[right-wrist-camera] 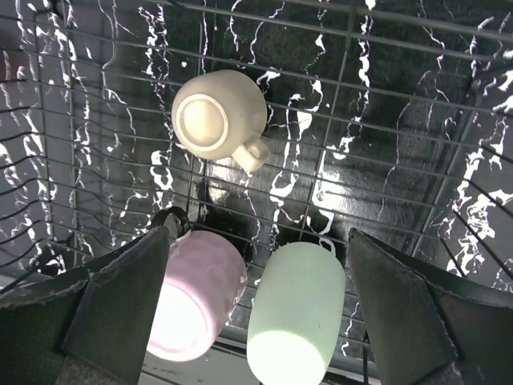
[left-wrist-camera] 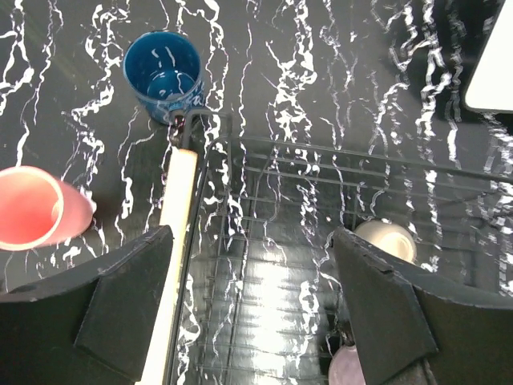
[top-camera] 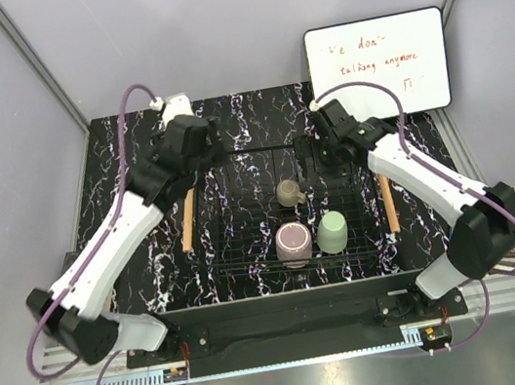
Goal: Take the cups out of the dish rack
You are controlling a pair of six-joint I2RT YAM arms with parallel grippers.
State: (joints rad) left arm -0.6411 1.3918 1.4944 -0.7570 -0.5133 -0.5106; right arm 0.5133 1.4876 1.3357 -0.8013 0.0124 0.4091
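Inside the rack [top-camera: 188, 222] are beige [right-wrist-camera: 218, 112], mauve [right-wrist-camera: 196, 301] and mint [right-wrist-camera: 295, 317] cups; blue [left-wrist-camera: 164, 74] and pink [left-wrist-camera: 32, 210] sit unloaded on the bench [left-wrist-camera: 321, 64], far left. Both empty, left fingers [left-wrist-camera: 120, 313] and right fingers [right-wrist-camera: 120, 297] gape wide, seemingly ready to pick.

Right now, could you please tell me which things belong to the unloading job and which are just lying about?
Job: dish rack; beige cup, mauve cup, mint cup inside it; blue cup, pink cup outside it.
Lying about: whiteboard.
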